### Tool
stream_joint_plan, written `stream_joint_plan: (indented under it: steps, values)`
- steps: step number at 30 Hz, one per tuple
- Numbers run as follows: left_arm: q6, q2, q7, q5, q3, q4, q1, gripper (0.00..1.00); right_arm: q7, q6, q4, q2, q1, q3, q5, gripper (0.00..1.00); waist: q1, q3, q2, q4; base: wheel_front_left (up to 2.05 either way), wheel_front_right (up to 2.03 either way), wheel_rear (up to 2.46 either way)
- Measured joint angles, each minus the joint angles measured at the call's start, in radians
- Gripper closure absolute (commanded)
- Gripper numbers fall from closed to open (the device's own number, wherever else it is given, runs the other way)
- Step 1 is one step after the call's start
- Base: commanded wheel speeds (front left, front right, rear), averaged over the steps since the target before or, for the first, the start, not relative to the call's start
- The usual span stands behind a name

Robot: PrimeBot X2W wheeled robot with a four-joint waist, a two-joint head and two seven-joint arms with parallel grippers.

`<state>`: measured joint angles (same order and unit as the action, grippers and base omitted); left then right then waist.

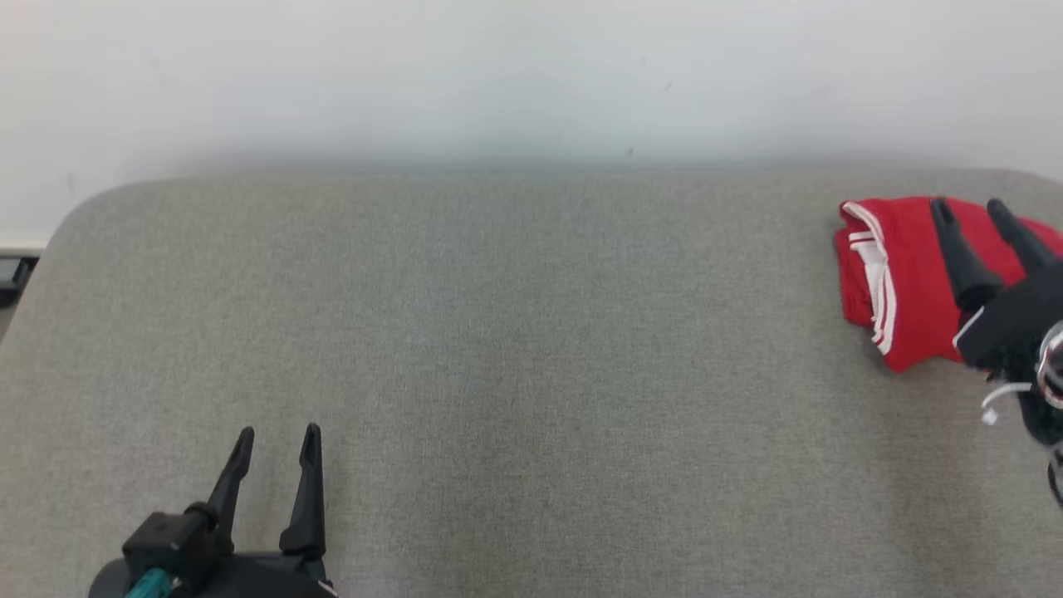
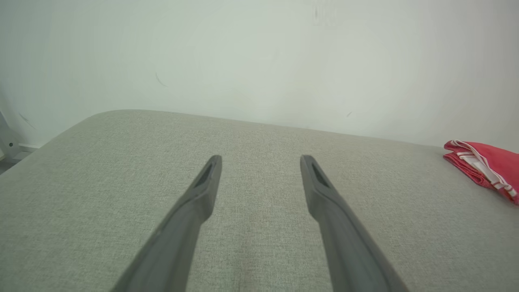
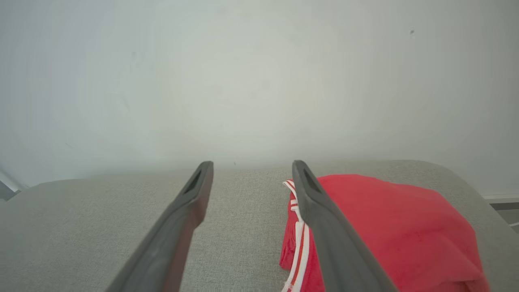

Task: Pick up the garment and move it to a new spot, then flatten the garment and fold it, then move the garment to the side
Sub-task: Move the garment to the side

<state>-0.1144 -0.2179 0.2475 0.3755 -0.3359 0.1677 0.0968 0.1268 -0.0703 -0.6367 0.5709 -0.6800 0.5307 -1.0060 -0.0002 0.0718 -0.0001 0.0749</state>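
Note:
The garment (image 1: 901, 274) is red with white stripes, folded into a compact bundle at the far right of the grey padded table (image 1: 498, 349). My right gripper (image 1: 969, 206) hovers over the bundle, open, with nothing between its fingers. In the right wrist view the garment (image 3: 389, 231) lies under and to the right of the right gripper (image 3: 251, 165). My left gripper (image 1: 277, 434) stands open at the lower left, far from the cloth. The left wrist view has the left gripper (image 2: 260, 157) open over bare fabric, and the garment (image 2: 484, 166) at the right edge.
A pale wall (image 1: 531, 75) rises right behind the table's back edge. The table's rounded left corner (image 1: 91, 208) shows at the upper left, with a dark object (image 1: 12, 278) beyond it on the floor.

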Motion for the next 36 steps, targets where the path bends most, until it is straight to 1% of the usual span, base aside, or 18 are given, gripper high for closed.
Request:
stream_joint_plan:
  steps: [2,6,8,12,16,19,22,25,29,31,34,36]
  values:
    - [0.000,0.000,0.000,0.002,0.000,-0.005,-0.017,0.00,0.039,0.007,0.041,0.003,0.051,0.000,0.001,0.00,0.0000,-0.019,0.0000,-0.005,0.00,0.00,0.00]
    - [-0.001,-0.001,0.001,0.001,-0.005,-0.017,-0.032,0.00,0.103,0.043,0.116,0.014,0.167,0.007,0.022,0.00,0.0000,-0.051,-0.0001,-0.014,0.00,0.00,0.00]
    - [-0.001,-0.001,0.001,0.000,-0.004,-0.023,-0.032,0.00,0.104,0.063,0.134,0.024,0.222,0.002,0.022,0.00,0.0000,-0.065,0.0000,-0.015,0.00,0.00,0.00]
    - [-0.001,-0.005,0.001,0.000,0.003,-0.029,-0.051,0.00,0.112,0.101,0.202,0.023,0.294,0.005,0.034,0.00,0.0000,-0.089,0.0000,-0.018,0.00,0.00,0.00]
    - [-0.001,-0.002,0.001,-0.002,-0.001,-0.036,-0.062,0.00,0.120,0.156,0.265,0.024,0.406,-0.005,0.042,0.00,0.0000,-0.109,-0.0001,-0.020,0.00,0.00,0.00]
    - [-0.002,-0.002,0.001,-0.003,0.002,-0.048,-0.078,0.00,0.121,0.178,0.304,0.023,0.485,-0.014,0.058,0.00,0.0001,-0.118,0.0000,-0.017,0.00,0.00,0.00]
    - [-0.006,-0.005,-0.001,-0.003,0.017,-0.055,-0.104,0.00,0.122,0.194,0.334,0.003,0.513,-0.049,0.061,0.00,0.0001,-0.120,0.0000,-0.019,0.00,0.00,0.00]
    - [-0.009,-0.007,-0.002,-0.003,0.030,-0.057,-0.115,0.00,0.124,0.194,0.365,0.001,0.525,-0.055,0.115,0.00,0.0002,-0.120,0.0000,-0.026,0.00,0.00,0.00]
    - [-0.009,-0.006,-0.013,-0.003,0.044,-0.060,-0.116,0.00,0.124,0.195,0.407,-0.003,0.602,-0.105,0.151,0.00,0.0002,-0.119,0.0000,-0.029,0.00,0.00,0.00]
    - [-0.009,-0.007,-0.015,-0.003,0.066,-0.063,-0.122,0.00,0.124,0.198,0.418,-0.023,0.615,-0.149,0.174,0.00,0.0002,-0.118,0.0000,-0.035,0.00,0.00,0.00]
    - [-0.010,-0.005,-0.019,-0.003,0.074,-0.067,-0.135,0.00,0.126,0.198,0.418,-0.062,0.644,-0.243,0.224,0.00,0.0002,-0.115,0.0000,-0.045,0.00,0.00,0.00]
    - [-0.010,-0.003,-0.020,-0.003,0.076,-0.069,-0.133,0.00,0.126,0.198,0.422,-0.077,0.679,-0.279,0.259,0.00,0.0002,-0.112,0.0001,-0.051,0.00,0.00,0.00]
